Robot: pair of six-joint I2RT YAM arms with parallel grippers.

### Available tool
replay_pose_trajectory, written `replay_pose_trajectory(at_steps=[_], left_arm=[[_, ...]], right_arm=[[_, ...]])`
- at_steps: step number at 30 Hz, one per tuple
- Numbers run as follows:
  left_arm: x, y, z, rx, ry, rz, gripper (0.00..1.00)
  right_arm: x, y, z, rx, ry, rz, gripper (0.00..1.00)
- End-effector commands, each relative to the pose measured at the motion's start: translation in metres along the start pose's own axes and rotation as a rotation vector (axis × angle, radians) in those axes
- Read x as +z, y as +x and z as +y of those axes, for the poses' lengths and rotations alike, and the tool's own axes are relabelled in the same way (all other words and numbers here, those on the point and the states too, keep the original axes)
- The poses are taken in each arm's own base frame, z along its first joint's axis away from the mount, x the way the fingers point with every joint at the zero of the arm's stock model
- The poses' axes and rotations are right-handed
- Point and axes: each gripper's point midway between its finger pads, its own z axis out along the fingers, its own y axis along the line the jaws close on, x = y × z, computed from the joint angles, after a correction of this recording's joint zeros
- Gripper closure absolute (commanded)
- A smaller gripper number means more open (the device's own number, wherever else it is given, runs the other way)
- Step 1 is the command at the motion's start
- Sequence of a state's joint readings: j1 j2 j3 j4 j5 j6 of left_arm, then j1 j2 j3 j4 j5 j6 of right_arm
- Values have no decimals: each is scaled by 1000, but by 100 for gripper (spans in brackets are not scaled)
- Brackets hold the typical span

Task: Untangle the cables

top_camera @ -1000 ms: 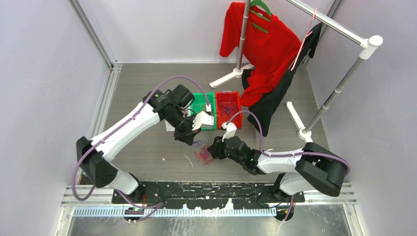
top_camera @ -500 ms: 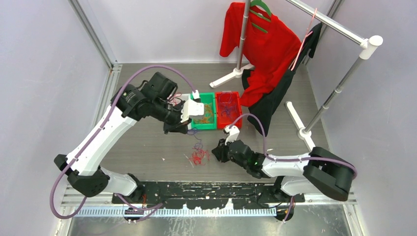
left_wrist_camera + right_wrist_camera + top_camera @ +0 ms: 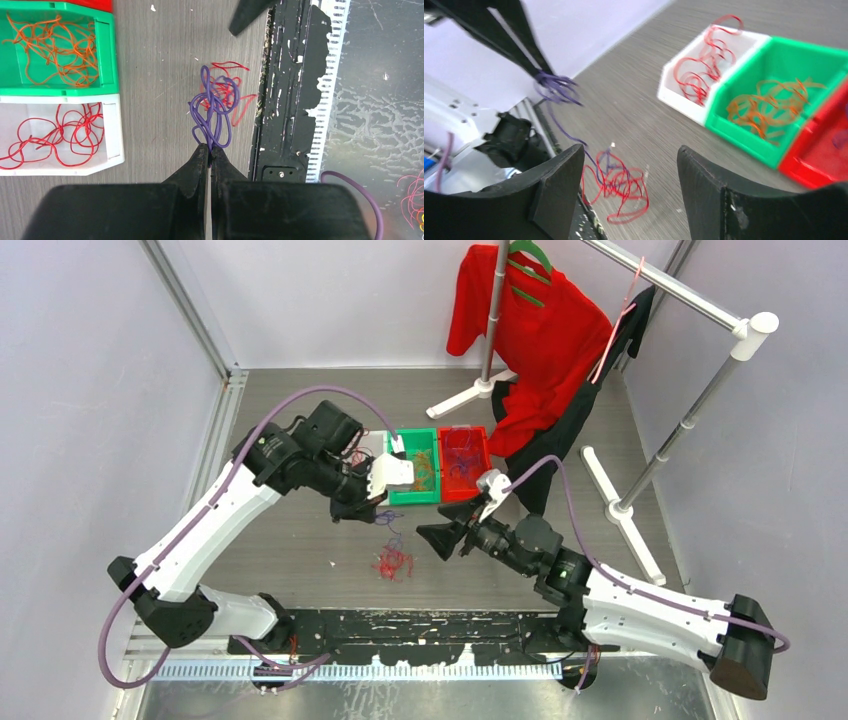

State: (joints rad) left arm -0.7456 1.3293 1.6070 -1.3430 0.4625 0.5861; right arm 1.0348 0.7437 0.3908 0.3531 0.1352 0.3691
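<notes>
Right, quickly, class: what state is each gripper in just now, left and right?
Left gripper: closed, holding a looped purple cable.
Right gripper: open, holding nothing.

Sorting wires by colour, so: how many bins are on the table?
3, side by side: white bin leftmost, green bin in the middle, red bin rightmost.

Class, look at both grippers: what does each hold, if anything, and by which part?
Left gripper pinches the purple cable at one end of its loops. Right gripper holds nothing.
</notes>
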Motion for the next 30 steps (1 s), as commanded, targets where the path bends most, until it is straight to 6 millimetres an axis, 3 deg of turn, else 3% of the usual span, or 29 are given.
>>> replay_pose_trajectory(at_steps=[1, 5, 11, 15, 21, 30], left_arm=[[-2, -13, 3, 16, -10, -28, 100], [-3, -17, 3, 19, -1, -36, 100], [-14, -31, -10, 24, 51, -86, 100], [-26, -43, -19, 20, 93, -106, 100], [-44, -68, -24, 40, 114, -176, 100], [-79, -102, -22, 137, 23, -309, 100]], right_arm=[[13, -31, 58, -75, -224, -1, 28], [37, -31, 82, -103, -275, 25, 29], [80, 2, 61, -138, -161, 72, 40], [94, 23, 44, -148, -102, 63, 51], [95, 56, 27, -133, -62, 106, 55], [70, 94, -2, -66, 12, 139, 61]])
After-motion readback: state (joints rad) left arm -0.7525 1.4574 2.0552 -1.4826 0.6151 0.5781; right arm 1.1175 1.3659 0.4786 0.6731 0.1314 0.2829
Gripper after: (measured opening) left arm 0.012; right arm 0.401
